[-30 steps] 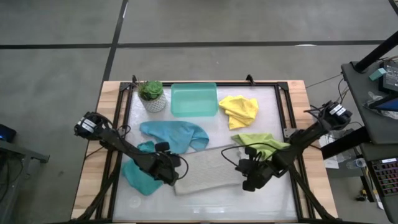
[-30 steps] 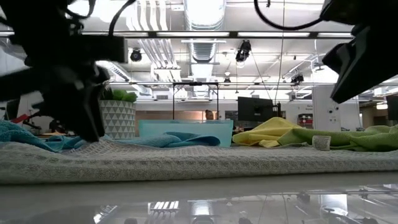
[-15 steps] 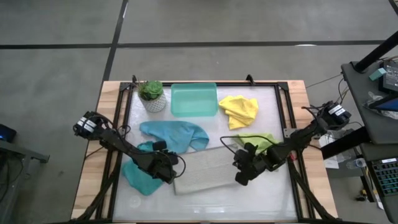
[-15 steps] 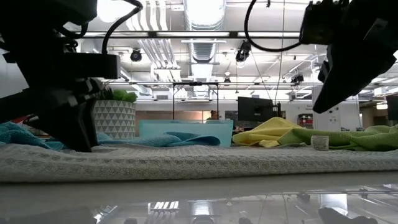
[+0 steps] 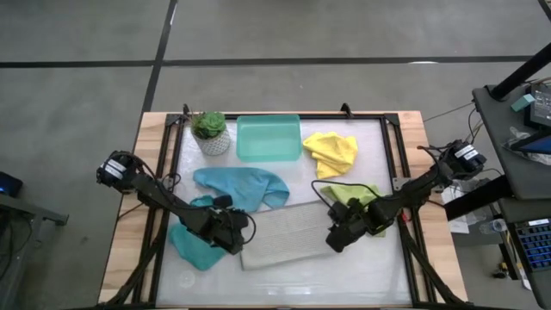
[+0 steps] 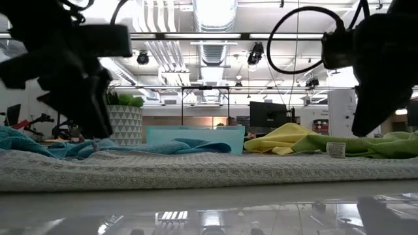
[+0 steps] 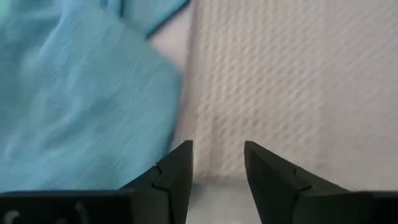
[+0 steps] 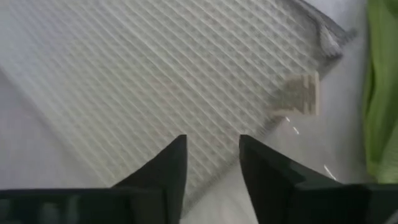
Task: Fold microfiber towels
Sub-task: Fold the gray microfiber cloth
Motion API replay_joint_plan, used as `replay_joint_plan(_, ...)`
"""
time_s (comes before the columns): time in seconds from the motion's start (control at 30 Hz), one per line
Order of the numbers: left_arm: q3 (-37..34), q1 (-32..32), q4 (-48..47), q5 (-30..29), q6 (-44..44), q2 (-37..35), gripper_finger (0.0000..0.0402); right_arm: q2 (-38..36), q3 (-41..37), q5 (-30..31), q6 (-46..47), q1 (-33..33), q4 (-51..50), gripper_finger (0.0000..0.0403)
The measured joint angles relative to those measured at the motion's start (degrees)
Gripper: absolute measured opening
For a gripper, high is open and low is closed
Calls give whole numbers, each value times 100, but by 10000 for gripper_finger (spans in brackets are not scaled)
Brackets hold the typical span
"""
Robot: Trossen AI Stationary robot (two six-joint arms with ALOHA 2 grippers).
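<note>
Since the earlier frames, the right hand (image 5: 336, 238) has come down a little at the right edge of the light grey waffle-weave microfiber towel (image 5: 288, 234) and stays at that edge, with its fingers (image 8: 166, 167) parted where a second ago they were pressed together. Nothing is pinched between them; in the right wrist view the grey weave and its small sewn label (image 8: 297, 94) are seen lying flat beyond the gap. The left hand (image 5: 237, 238) has barely shifted and is held at the grey towel's left edge, its fingers (image 7: 177, 168) likewise spread, with nothing gripped between them.

The grey towel is spread flat on the glossy white table (image 5: 284, 280), near its front edge, between the two hands. A crumpled teal-blue microfiber towel (image 5: 194, 241) lies just beside its left edge, partly under the left arm, and a second teal-blue towel (image 5: 241, 185) is spread behind it. A lime green towel (image 5: 362, 196) is bunched beside the right arm, and a yellow towel (image 5: 331, 152) lies crumpled farther back. At the rear stand a rigid teal rectangular tray (image 5: 269, 138) and a small potted plant in a white patterned pot (image 5: 209, 133).
</note>
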Motion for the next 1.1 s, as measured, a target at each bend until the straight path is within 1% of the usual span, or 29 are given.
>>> replay_joint_plan(0.23, -2, -88, 1683, 131, 177, 97, 129, 7, -124, 11, 392, 56, -3, 205)
replay_joint_plan(0.4, 11, -249, 2178, 161, 106, 235, 129, 9, -409, 71, 595, 82, 63, 226)
replay_joint_plan(0.5, 9, -316, 2305, 173, -16, 369, 129, 9, -621, 89, 709, 161, 341, 234)
replay_joint_plan(0.67, 7, -345, 2310, 297, -47, 568, 129, 10, -882, 104, 750, 268, 1110, 239)
replay_joint_plan(0.8, 2, -345, 2308, 411, -170, 703, 129, 47, -962, 126, 778, 279, 1409, 240)
replay_joint_plan(0.97, -8, -345, 2283, 597, -256, 922, 129, 183, -997, 296, 851, 279, 1626, 240)
replay_joint_plan(1.1, -6, -347, 2292, 597, -317, 1013, 129, 287, -996, 348, 763, 279, 1880, 235)
